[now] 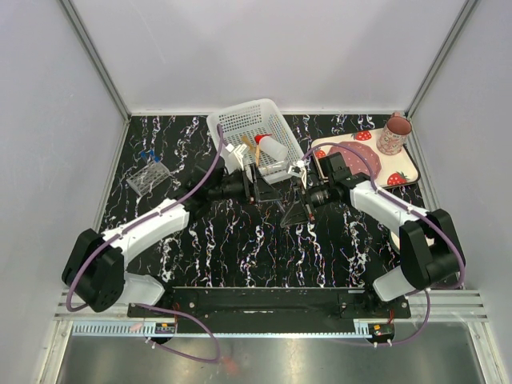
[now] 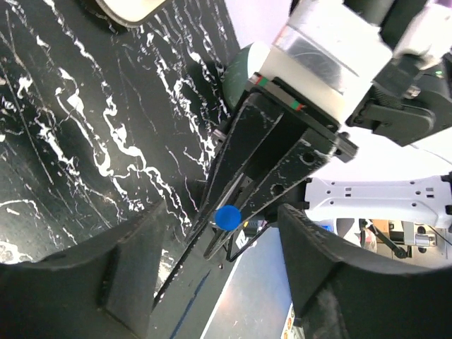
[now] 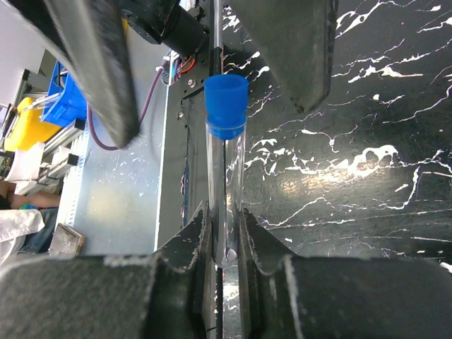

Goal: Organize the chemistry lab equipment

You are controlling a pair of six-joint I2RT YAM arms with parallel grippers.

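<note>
We look down on a black table (image 1: 240,256) veined with white, closed in by plain white walls (image 1: 48,120) at the sides and back. At the far left a clear rack (image 1: 149,178) stands alone on the table, well apart from everything else. Toward the middle a white basket (image 1: 232,120) sits at the back, with a red-capped bottle (image 1: 269,149) and thin wooden sticks (image 1: 248,147) lying in it. Just in front of the basket the two arms meet over the table. We find the left gripper (image 2: 220,210) with its fingers (image 2: 134,275) spread wide apart, holding nothing. The right gripper (image 3: 224,233) faces it, jaws clamped on the lower end of a clear tube (image 3: 224,176). The tube's blue cap (image 3: 226,106) points toward the left gripper, between its spread fingers; whether they touch it we cannot tell. At the right a strawberry-print tray (image 1: 400,172) carries a pink mug (image 1: 394,134) in its back corner, partly hidden by the right arm.
</note>
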